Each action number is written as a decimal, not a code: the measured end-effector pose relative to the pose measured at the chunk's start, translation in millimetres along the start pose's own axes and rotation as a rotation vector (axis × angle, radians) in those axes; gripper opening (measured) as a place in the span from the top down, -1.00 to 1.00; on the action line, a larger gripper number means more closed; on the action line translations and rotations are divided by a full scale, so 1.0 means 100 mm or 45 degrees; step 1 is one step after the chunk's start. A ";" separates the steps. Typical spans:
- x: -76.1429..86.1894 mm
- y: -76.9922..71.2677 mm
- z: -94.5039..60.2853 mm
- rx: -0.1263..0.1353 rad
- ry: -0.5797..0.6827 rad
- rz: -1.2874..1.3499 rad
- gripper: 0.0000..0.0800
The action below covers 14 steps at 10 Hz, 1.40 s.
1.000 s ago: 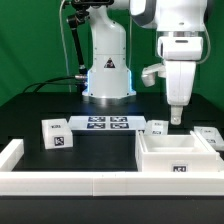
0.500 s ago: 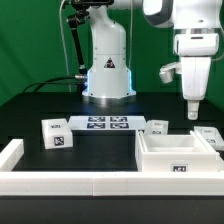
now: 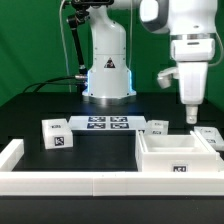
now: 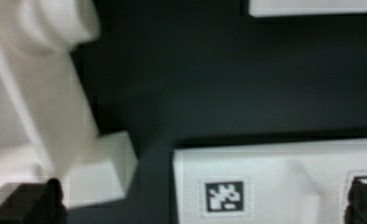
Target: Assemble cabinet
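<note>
The cabinet body (image 3: 178, 156), a white open box with a tag on its front, stands at the exterior view's right. A small white tagged block (image 3: 57, 135) lies at the left, another (image 3: 158, 127) behind the body, and a third (image 3: 208, 135) at the far right. My gripper (image 3: 190, 112) hangs above the table behind the body, between the last two blocks, holding nothing. In the wrist view the gripper (image 4: 198, 210) is open, with its dark fingers (image 4: 23, 205) wide apart. A white tagged part (image 4: 224, 196) lies below, between them; which part it is I cannot tell.
The marker board (image 3: 107, 123) lies flat in front of the robot base (image 3: 107, 70). A low white border rail (image 3: 90, 186) runs along the front and turns up the left side. A green wall is behind.
The gripper has moved toward the exterior view's right, from behind the cabinet body's middle toward its right end. The parts on the table have not moved.
</note>
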<state>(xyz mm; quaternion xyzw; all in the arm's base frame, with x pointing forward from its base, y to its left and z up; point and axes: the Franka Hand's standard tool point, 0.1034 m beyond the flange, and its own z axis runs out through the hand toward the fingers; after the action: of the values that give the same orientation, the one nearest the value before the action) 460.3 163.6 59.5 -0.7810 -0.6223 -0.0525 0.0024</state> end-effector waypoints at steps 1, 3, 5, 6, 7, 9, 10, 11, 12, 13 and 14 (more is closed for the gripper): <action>0.06 -0.04 0.04 -0.003 0.017 -0.008 -0.99; 0.19 -0.12 0.13 0.015 0.028 -0.011 -0.99; 0.28 -0.22 0.27 0.042 0.037 -0.005 -0.99; 0.31 -0.28 0.32 0.052 0.041 0.000 -0.99; 0.30 -0.30 0.35 0.058 0.041 0.000 -0.99; 0.29 -0.33 0.37 0.060 0.044 0.001 -0.99; 0.29 -0.34 0.39 0.064 0.043 0.002 -0.99; 0.28 -0.36 0.41 0.071 0.042 0.003 -0.76; 0.27 -0.38 0.45 0.077 0.042 0.004 -0.76; 0.25 -0.39 0.49 0.085 0.042 0.008 -0.25; 0.23 -0.39 0.50 0.087 0.043 0.014 0.08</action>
<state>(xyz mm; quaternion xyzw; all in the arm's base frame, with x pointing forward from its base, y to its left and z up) 431.7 198.6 9.0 -0.7829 -0.6193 -0.0443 0.0399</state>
